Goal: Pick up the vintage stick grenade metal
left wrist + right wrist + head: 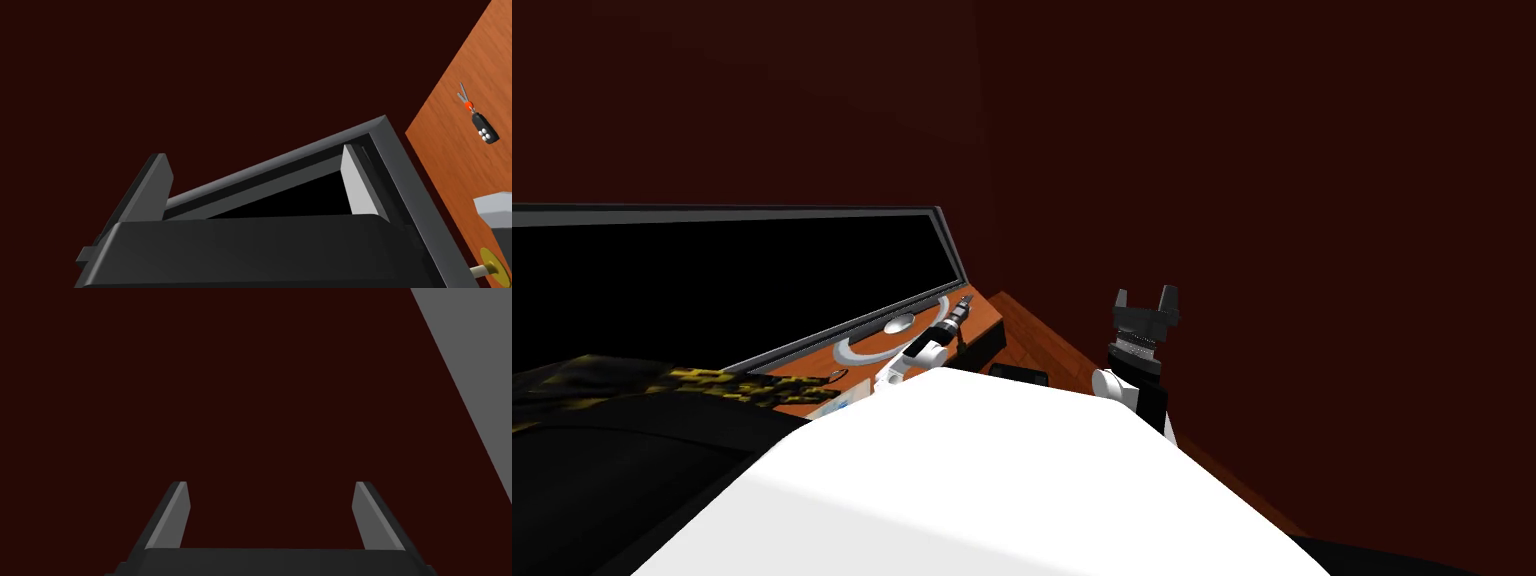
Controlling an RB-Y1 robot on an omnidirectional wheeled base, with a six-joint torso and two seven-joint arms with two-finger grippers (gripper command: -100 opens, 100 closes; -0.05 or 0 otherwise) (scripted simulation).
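Left end effector (961,308), fingers apart, over the tabletop (450,165) by the TV (712,280); right end effector (1144,296), apart too, at its 3 o'clock.

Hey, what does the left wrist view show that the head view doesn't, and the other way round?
Left wrist view: a yellow disc on a pale stick, and a black key fob with keys lying on the wooden top; a small dark speck in the head view may be that fob, I cannot tell. Head view: the right gripper, open and raised, and a yellow and black patterned thing. Both: the dark-framed black screen, the wooden top and the left gripper, open by the screen's corner.
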